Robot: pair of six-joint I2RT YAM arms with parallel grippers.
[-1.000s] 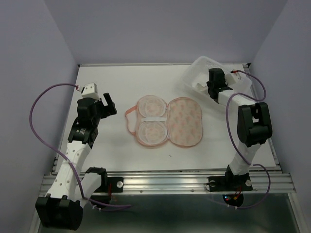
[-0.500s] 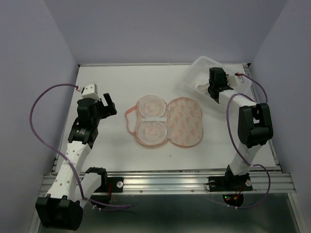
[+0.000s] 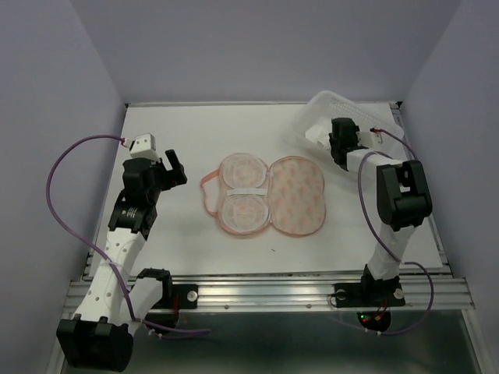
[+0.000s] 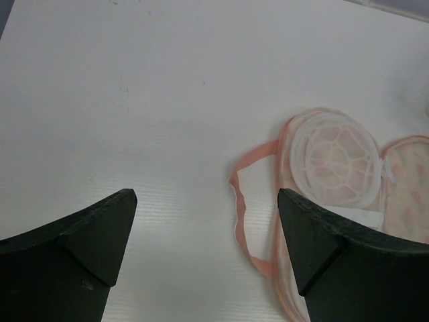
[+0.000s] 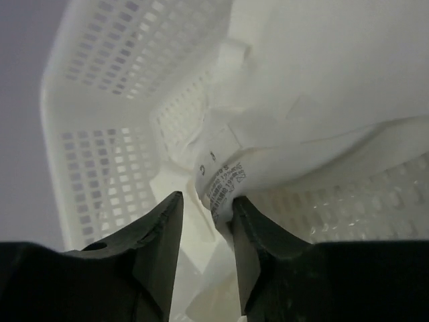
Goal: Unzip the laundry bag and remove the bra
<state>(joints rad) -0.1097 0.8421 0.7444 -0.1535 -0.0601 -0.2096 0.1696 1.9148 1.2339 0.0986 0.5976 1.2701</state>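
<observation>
The laundry bag (image 3: 269, 195) lies unzipped and spread flat mid-table, its white mesh lining up on the left half and the printed half on the right. Its pink loop (image 4: 244, 215) trails to the left. The white bra (image 5: 301, 100) lies inside the clear plastic tub (image 3: 347, 101) at the back right. My right gripper (image 5: 206, 201) is inside the tub, jaws slightly parted. The bra's label edge rests against the right finger only, with a gap to the left finger. My left gripper (image 4: 204, 201) hovers wide open to the left of the bag's loop, holding nothing.
The tub's perforated wall (image 5: 100, 161) closes in around my right gripper on the left and behind. Purple walls box in the white table (image 3: 195, 132) on three sides. A metal rail (image 3: 273, 288) runs along the near edge.
My right gripper's jaws have parted from shut, loosening their hold on the bra, and its wrist has shifted slightly left in the tub. The left arm and the bag have not moved.
</observation>
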